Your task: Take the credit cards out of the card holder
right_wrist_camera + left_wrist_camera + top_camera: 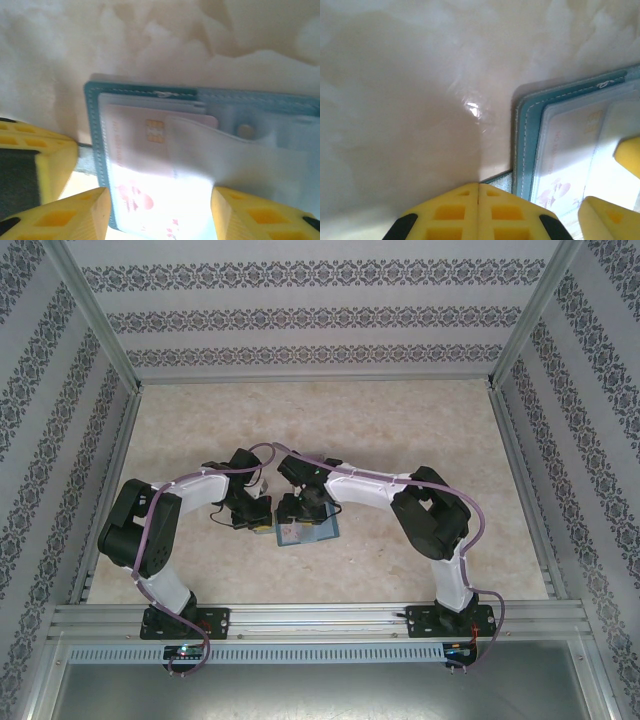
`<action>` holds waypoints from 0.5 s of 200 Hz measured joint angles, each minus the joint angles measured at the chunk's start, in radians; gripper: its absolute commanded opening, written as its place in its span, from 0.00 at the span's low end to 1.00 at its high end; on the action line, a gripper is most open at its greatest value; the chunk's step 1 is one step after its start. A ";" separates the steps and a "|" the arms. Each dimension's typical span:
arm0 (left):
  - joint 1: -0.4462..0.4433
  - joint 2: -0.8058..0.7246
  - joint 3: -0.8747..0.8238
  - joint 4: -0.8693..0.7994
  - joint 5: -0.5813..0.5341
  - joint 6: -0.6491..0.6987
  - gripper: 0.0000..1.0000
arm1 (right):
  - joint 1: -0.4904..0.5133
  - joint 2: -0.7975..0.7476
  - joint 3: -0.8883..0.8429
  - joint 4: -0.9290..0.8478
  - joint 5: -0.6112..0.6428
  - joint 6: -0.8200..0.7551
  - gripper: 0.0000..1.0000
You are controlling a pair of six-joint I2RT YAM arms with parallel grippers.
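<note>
The right gripper [160, 222] hangs low over the card holder [95, 130], its jaws spread wide with nothing in them. One finger sits to either side of the pale credit card [140, 150], which lies under the clear pocket face [240, 165]. The left gripper [478, 212] is pressed shut at the holder's left edge, its tips at the short strap tab [84, 164]. I can't tell from here whether it pinches the tab or only pins it. The holder lies opened flat on the worktop [400, 430] between the two arms. The card's gold chip shows close to the pocket's mouth, and I can't tell whether more cards lie beneath. To my eye the job now is getting a bite on that card's free end. It would go best if the jaws closed on the card alone and drew it out along the line of the pocket, flat and slow, with the left side anchoring the holder so it doesn't drag along. Beyond the holder's far side the worktop runs bare and wide, so a pull has room there. On the holder's left the two grippers sit very near each other, so that is the tight spot. The enclosure walls [560, 440] stand well apart from the holder.
</note>
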 measured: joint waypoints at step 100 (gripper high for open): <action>0.000 0.000 0.000 0.000 0.001 0.000 0.02 | 0.016 0.008 0.056 -0.204 0.179 -0.045 0.64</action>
